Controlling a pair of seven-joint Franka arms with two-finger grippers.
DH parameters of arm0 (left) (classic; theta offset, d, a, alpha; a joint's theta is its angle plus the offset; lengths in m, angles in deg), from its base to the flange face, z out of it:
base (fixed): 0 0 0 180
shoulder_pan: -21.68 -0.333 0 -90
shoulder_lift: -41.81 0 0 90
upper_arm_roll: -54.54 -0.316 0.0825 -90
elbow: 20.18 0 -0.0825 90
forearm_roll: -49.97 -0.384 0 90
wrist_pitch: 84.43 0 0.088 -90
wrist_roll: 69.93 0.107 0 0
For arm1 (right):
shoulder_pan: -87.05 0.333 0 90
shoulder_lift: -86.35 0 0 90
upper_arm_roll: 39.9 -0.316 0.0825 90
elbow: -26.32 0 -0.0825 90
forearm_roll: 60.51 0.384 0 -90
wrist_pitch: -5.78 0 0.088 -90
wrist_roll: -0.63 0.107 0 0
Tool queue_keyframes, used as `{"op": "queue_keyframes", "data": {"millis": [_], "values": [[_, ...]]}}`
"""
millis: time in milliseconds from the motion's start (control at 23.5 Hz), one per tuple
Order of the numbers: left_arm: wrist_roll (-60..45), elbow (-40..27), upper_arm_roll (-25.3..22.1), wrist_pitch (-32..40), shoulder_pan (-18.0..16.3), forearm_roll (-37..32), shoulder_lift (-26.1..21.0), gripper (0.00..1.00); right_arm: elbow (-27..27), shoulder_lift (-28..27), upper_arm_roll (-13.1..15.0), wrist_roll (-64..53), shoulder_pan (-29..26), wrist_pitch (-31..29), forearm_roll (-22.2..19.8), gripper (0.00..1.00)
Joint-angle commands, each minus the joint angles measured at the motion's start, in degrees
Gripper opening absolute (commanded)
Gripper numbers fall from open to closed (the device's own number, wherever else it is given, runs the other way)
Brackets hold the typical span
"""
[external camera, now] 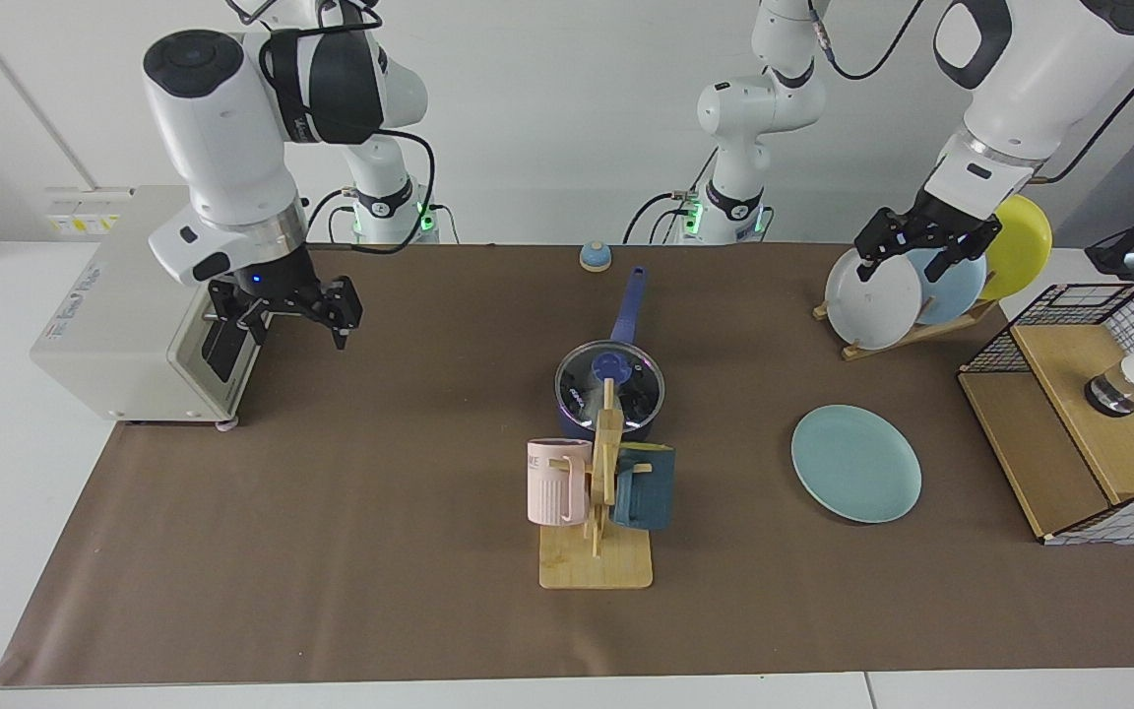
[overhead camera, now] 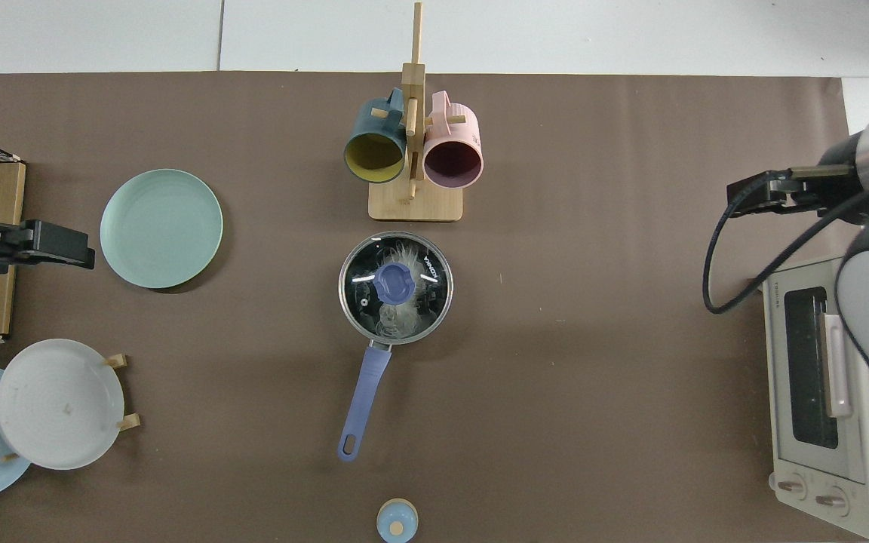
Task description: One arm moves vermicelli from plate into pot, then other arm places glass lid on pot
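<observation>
Glass covers the pot (overhead camera: 395, 288): the glass lid (overhead camera: 374, 264) sits flat on the rim, its blue knob at the centre, and the vermicelli (overhead camera: 398, 320) shows through it as pale strands on the black inside. Judged from that, both steps of the task look done, and nothing is left but for the arms to stand clear.

In the top view the pot stands at the middle of the brown mat, and its long handle points towards 6 o'clock, so the pot's long axis runs from 12 to 6. The plate (overhead camera: 161, 228) lies bare, well apart from the pot, out at 9 o'clock. The mug stand (overhead camera: 415, 202) is just beside the pot at 12 o'clock.

The right gripper (external camera: 283, 313) hangs in front of the toaster oven (external camera: 124, 295), fingers spread apart and holding nothing. From it, in the facing view, the lidded pot lies towards 4 o'clock and well apart; in the top view the same gripper (overhead camera: 763, 197) is near the 3 o'clock edge, with the pot towards 8 o'clock from it.

The left gripper (external camera: 924, 246) waits above the plate rack (external camera: 907, 325), also spread and empty. In the facing view the pot lies towards 8 o'clock from it, about as far off as from the right gripper, and the teal plate is much the nearer thing, down at 6 o'clock.
</observation>
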Motion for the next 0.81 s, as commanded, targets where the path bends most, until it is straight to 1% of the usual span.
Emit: {"op": "queue_keyframes", "data": {"millis": [0,170,255,637,765], "values": [[-0.09,-0.68,-0.25,0.59,0.49,-1.28,1.06,1.00,5.51,6.34,0.68,-3.73,-1.51,-0.76,2.70,1.00],[-0.09,-0.68,-0.25,0.59,0.49,-1.28,1.06,1.00,5.60,7.40,0.86,-7.25,-2.57,-0.76,2.96,1.00],[-0.09,-0.68,-0.25,0.59,0.49,-1.28,1.06,1.00,5.60,7.31,0.94,-7.26,-3.18,-0.50,4.19,1.00],[-0.09,-0.68,-0.25,0.59,0.49,-1.28,1.06,1.00,5.60,6.96,0.86,-6.20,-2.31,0.47,4.20,1.00],[-0.09,-0.68,-0.25,0.59,0.58,-1.28,1.06,1.00,5.78,7.22,0.77,-5.68,-2.13,2.49,4.20,1.00]]}}
